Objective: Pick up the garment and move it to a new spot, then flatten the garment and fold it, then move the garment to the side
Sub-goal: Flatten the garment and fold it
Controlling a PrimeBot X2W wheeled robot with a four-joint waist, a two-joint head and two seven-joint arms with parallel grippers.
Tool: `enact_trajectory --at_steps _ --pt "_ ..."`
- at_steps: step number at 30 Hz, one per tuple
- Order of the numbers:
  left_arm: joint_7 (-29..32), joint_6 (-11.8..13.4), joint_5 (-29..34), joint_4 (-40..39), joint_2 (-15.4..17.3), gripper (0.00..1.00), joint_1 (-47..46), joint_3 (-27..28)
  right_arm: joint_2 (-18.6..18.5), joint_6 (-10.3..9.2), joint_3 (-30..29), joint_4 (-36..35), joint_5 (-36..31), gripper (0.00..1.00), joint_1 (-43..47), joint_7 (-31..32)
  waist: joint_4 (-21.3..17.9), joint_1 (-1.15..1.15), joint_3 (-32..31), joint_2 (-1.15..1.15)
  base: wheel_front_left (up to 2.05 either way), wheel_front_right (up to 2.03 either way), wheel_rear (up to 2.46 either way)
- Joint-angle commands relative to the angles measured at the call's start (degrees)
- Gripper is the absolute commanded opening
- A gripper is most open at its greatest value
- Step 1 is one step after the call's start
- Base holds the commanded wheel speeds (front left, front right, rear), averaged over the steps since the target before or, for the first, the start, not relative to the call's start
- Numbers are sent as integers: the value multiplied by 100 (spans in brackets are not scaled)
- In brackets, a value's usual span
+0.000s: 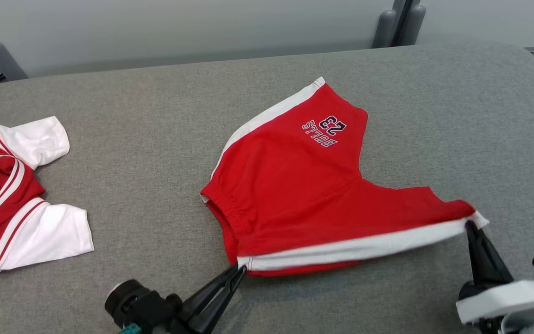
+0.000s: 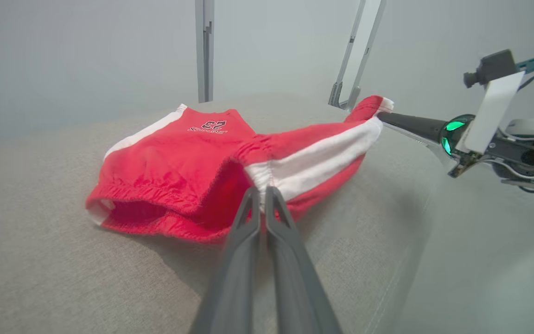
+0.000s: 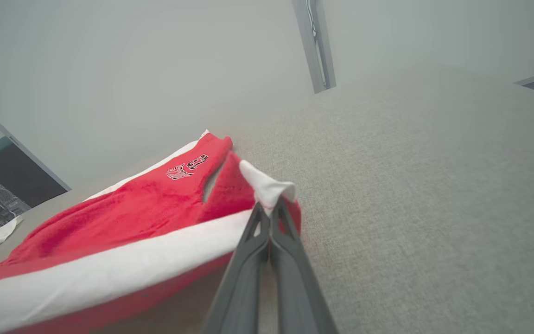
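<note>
The garment (image 1: 295,185) is a pair of red shorts with white side stripes and a "BULLS 23" print, lying mid-table in the head view. My left gripper (image 1: 240,269) is shut on the waistband end of the near white stripe. My right gripper (image 1: 471,226) is shut on the leg-hem end of that same stripe, and the stripe edge stretches between them, slightly raised. In the left wrist view the garment (image 2: 169,167) is pinched by my left gripper (image 2: 262,190), with the right arm's finger pinching the far corner. In the right wrist view my right gripper (image 3: 269,207) pinches the garment (image 3: 132,218) at its white corner.
A red and white shirt (image 1: 12,199) lies at the table's left edge. The grey fabric table (image 1: 434,116) spreads around the shorts, with its rounded edge at the far right. Metal posts (image 1: 399,21) stand behind the table.
</note>
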Motion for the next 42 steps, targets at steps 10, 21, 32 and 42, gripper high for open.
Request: enact_trajectory --at_steps 10,21,32,42 --pt "-12 -4 -1231 428 -204 0 -1490 10 -229 0 245 1198 17 0 -2165 106 374 0 414 0 0 0 0" --pt "-156 -5 -2773 1264 -493 0 -2811 -379 -277 0 760 2922 -358 0 -4305 73 767 0 975 0 0 0 0" --pt "-239 -5 -3381 1962 -701 0 -3433 -476 -83 0 1059 4278 -562 0 -5704 -32 1176 0 1431 0 0 0 0" --pt "-247 -5 -3296 2232 -1012 0 -3848 -553 25 0 1313 5144 -609 0 -6398 -82 1495 0 1783 0 0 0 0"
